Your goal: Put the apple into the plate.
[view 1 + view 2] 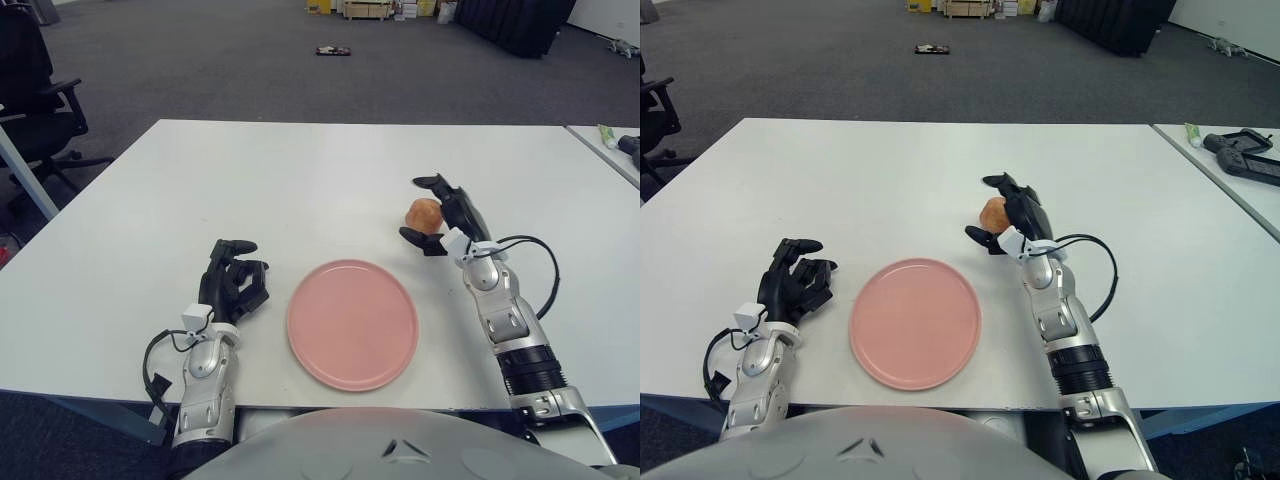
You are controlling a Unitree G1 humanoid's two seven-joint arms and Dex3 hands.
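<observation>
1. Our right hand (pixel 440 212), black and three-fingered, sits past the far right edge of the round pink plate (pixel 352 322), fingers spread around the small reddish-orange apple (pixel 424 212) from its right side.
2. The fingers look parted rather than clamped: one reaches over the far side of the apple, another curls under its near side, and we cannot tell whether any of them touches it.
3. We judge this cradling pose as setting up a side grasp, so the fruit can be lifted and carried toward us and leftward to the plate.
4. The apple lies on the white table (pixel 300 180), just left of our palm, beyond the plate and not in it.
5. It is nearly round; no stem or long axis can be made out.
6. Our left hand (pixel 233 282) shows just left of the plate, fingers loosely curled, holding nothing.
</observation>
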